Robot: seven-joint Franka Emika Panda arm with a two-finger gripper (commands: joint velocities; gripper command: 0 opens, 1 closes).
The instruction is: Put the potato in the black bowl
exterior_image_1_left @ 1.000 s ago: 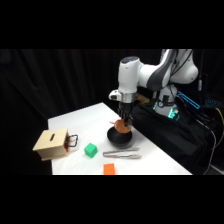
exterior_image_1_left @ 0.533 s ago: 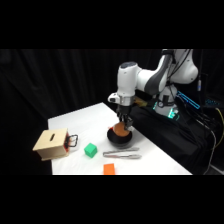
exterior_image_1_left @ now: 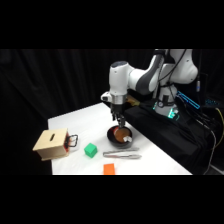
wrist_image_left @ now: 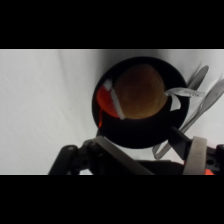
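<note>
Black curtain backs your white table, where, left to right, you have a wooden box, a green cube, a flat orange block and metal tongs lying just beside the black bowl. Your potato sits down inside that bowl at mid-frame, with the hand hovering right above it, and the hand is open and has let go of it. Expect it to be light, firm and rounded, likely to roll, so take it across its widest middle; the bowl's rim crowds any grip.

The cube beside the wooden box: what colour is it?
Green; the cube shows only in the side view.
</note>
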